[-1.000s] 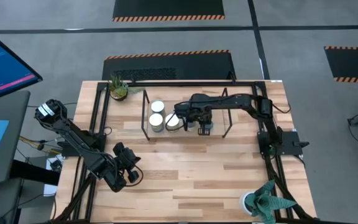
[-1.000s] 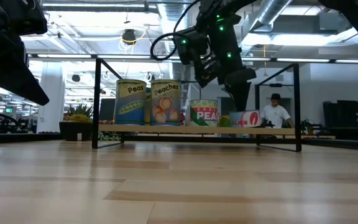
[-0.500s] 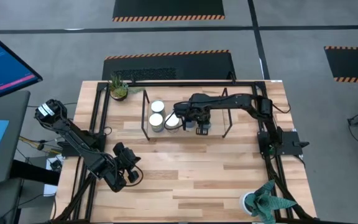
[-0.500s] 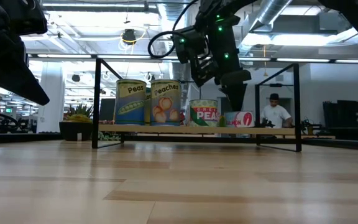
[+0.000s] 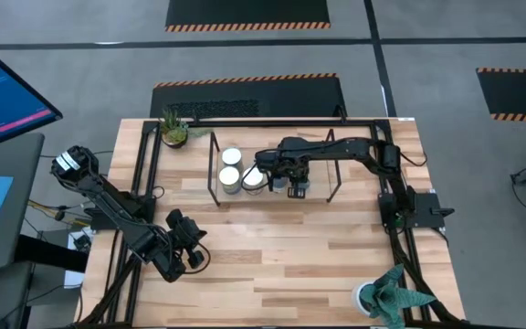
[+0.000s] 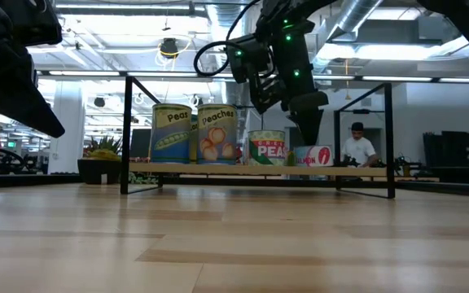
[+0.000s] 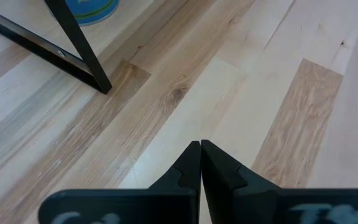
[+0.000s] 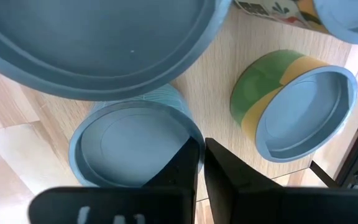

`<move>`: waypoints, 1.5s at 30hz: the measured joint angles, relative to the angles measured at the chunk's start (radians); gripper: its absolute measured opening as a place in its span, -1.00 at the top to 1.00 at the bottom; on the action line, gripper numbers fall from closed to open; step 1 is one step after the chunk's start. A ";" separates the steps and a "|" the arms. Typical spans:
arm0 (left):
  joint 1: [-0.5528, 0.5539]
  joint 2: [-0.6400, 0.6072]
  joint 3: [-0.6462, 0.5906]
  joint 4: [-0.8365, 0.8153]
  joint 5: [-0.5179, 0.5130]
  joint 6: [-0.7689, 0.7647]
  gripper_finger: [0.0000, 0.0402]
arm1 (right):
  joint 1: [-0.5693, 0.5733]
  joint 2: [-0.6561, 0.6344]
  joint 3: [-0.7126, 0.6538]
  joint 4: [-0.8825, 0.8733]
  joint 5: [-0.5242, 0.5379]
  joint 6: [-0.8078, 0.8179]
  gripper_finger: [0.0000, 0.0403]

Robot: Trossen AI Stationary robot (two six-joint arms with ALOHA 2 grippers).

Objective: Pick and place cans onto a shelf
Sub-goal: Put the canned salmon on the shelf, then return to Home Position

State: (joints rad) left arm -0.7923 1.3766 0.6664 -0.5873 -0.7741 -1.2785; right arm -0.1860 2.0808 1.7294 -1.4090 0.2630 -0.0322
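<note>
Right tool barely moved over last second. Short metal can with red-and-white label now seated flat on low black-rod, wood-board shelf, 3 o'clock of three other cans. Fingers nearly together, seemingly pinching its rim. Next, probably: release. Left tool closed, idle at 8 o'clock on desk.

cans on shelf, left half | right hand over shelf | left hand near table front-left
</note>
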 joint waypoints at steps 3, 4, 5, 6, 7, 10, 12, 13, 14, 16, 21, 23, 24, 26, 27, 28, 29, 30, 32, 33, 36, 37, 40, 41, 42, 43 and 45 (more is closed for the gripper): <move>0.000 0.000 0.000 0.000 0.000 0.000 1.00 | 0.000 0.000 0.000 0.000 0.000 -0.002 0.77; 0.000 0.000 0.000 0.000 0.000 0.000 1.00 | 0.000 0.000 0.000 0.000 0.000 -0.002 0.77; 0.000 0.000 0.000 0.000 0.000 0.000 1.00 | 0.000 0.000 0.000 0.000 0.000 -0.003 0.77; 0.000 0.000 0.000 0.000 0.000 0.000 1.00 | 0.000 0.000 0.000 0.000 0.000 -0.004 0.77; 0.000 0.000 0.000 0.000 0.000 0.000 1.00 | 0.000 0.000 0.000 0.000 0.000 -0.004 0.77; 0.000 0.000 0.000 0.000 0.000 0.000 1.00 | 0.000 0.000 0.000 0.000 0.001 -0.006 0.77; 0.000 0.000 0.000 0.000 0.000 0.000 1.00 | 0.000 0.000 0.000 0.000 0.002 -0.005 0.77; 0.000 0.000 0.000 0.000 0.000 0.000 1.00 | 0.000 0.000 0.000 0.000 0.002 -0.006 0.77; 0.000 0.000 0.000 0.000 0.000 0.000 1.00 | 0.000 0.000 0.000 0.000 0.002 -0.005 0.77; 0.000 0.000 0.000 0.000 0.000 0.000 1.00 | 0.000 0.000 0.000 0.000 0.002 -0.005 0.77; 0.000 0.000 0.000 0.000 0.000 0.000 1.00 | 0.000 0.000 0.000 0.004 0.002 0.006 0.77; 0.000 0.000 0.000 0.000 0.000 0.000 1.00 | -0.001 0.000 0.001 0.004 0.003 0.005 0.77; 0.000 0.000 0.000 0.000 0.000 0.000 1.00 | -0.001 0.000 0.001 0.006 0.003 0.006 0.77; 0.000 0.000 0.000 0.000 0.000 0.000 1.00 | -0.001 0.000 0.001 0.008 0.003 0.006 0.77; 0.000 0.000 0.000 0.000 0.000 0.000 1.00 | -0.001 0.000 0.001 0.007 0.003 0.005 0.77; 0.000 0.000 0.000 0.000 0.000 0.000 1.00 | -0.001 0.000 0.001 0.007 0.003 0.005 0.77; 0.000 0.000 0.000 0.000 0.000 0.000 1.00 | -0.001 0.000 0.001 0.007 0.003 0.006 0.76; 0.000 0.000 0.000 0.000 0.000 0.000 1.00 | -0.001 0.000 0.001 0.007 0.002 0.006 0.74; 0.000 0.000 0.000 0.000 0.000 0.000 1.00 | -0.001 0.000 0.001 0.007 0.002 0.006 0.68; 0.000 0.000 0.000 0.000 0.000 0.000 1.00 | -0.001 0.000 0.001 0.007 0.002 0.006 0.65; 0.000 0.000 0.000 0.000 0.000 0.000 1.00 | -0.001 0.000 0.001 0.007 0.003 0.008 0.54; 0.000 0.000 0.000 0.000 0.000 0.000 1.00 | -0.001 0.000 0.001 0.007 0.005 0.008 0.50; 0.000 0.000 0.000 0.000 0.000 0.000 1.00 | -0.001 0.000 0.001 0.006 0.005 0.008 0.41; 0.000 0.000 0.000 0.000 0.000 0.000 1.00 | -0.001 0.000 0.001 0.006 0.005 0.008 0.39; 0.000 0.000 0.000 0.000 0.000 0.000 1.00 | 0.000 0.000 0.001 0.005 0.005 0.008 0.37; 0.000 0.000 0.000 0.000 0.000 0.000 1.00 | 0.000 0.000 0.001 -0.001 0.006 0.008 0.35; 0.000 0.000 0.000 0.000 0.000 0.000 1.00 | 0.000 0.000 0.001 -0.018 0.007 0.008 0.33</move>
State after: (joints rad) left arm -0.7924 1.3766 0.6662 -0.5876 -0.7742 -1.2785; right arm -0.1860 2.0808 1.7302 -1.4266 0.2696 -0.0241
